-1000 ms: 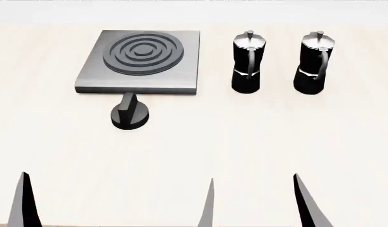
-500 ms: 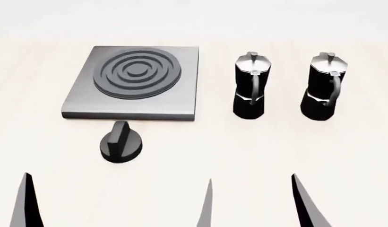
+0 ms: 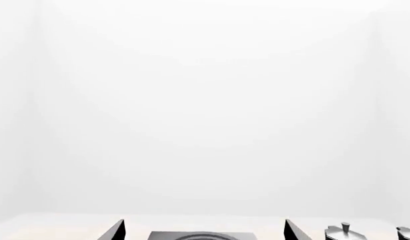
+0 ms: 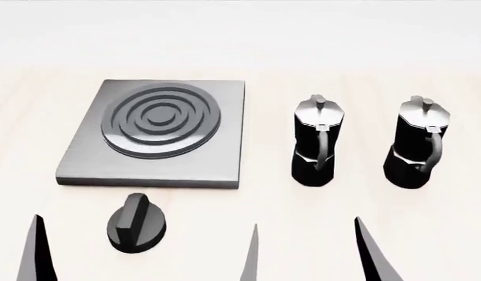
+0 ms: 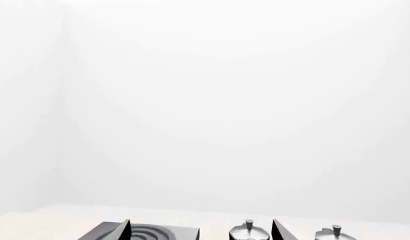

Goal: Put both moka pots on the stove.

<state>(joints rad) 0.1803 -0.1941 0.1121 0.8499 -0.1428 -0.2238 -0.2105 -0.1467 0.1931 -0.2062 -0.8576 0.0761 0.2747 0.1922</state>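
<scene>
No writing to read anywhere here. No labels, brands, numbers or signs show on anything in any view.

2 moka pots (image 4: 317, 141) (image 4: 418, 143), 1 stove (image 4: 155, 134), 1 black knob (image 4: 135, 223), 1 table (image 4: 303, 222)

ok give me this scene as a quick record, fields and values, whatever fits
surface: pale wooden table
stove: grey square plate, ring burner bare
moka pots: two, upright, on the table beside the stove, near one, far one
knob: short black knob, on the table in front of the stove
left tool: open, holding nothing
right tool: open, holding nothing
task status: neither pot on the stove yet
</scene>
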